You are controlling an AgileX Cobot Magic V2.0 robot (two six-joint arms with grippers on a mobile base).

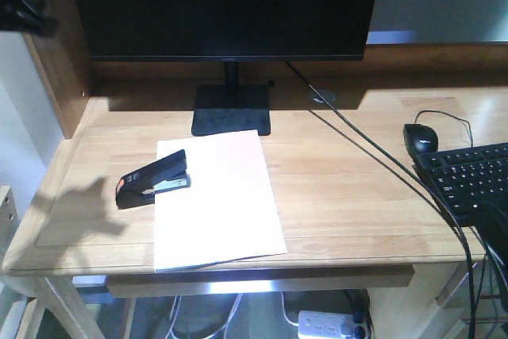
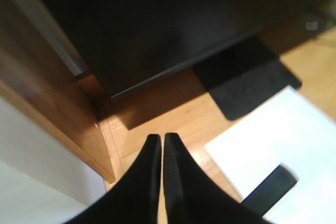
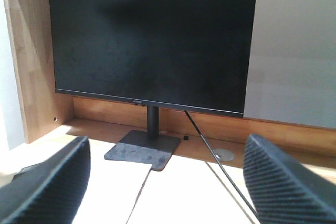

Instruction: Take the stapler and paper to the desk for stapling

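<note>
The black stapler (image 1: 153, 179) with its orange-red end lies on the left edge of the white paper (image 1: 218, 200), on the wooden desk (image 1: 349, 196) in front of the monitor. My left gripper (image 2: 160, 139) is shut and empty. It hovers above the desk's back left corner, left of the paper (image 2: 283, 140), and a dark end of the stapler (image 2: 270, 190) shows at the lower right. In the front view the left gripper (image 1: 20, 5) shows as a dark shape at the top left. My right gripper (image 3: 168, 182) is wide open and empty, held back in front of the desk and facing the monitor, with the glare-washed paper (image 3: 107, 198) ahead of it.
A black monitor (image 1: 222, 5) on a square base (image 1: 231, 121) stands at the back. Its cable (image 1: 373, 156) runs across the desk to the right. A black mouse (image 1: 421, 138) and keyboard (image 1: 472, 180) lie at the right. A wooden side panel (image 1: 59, 77) walls the left.
</note>
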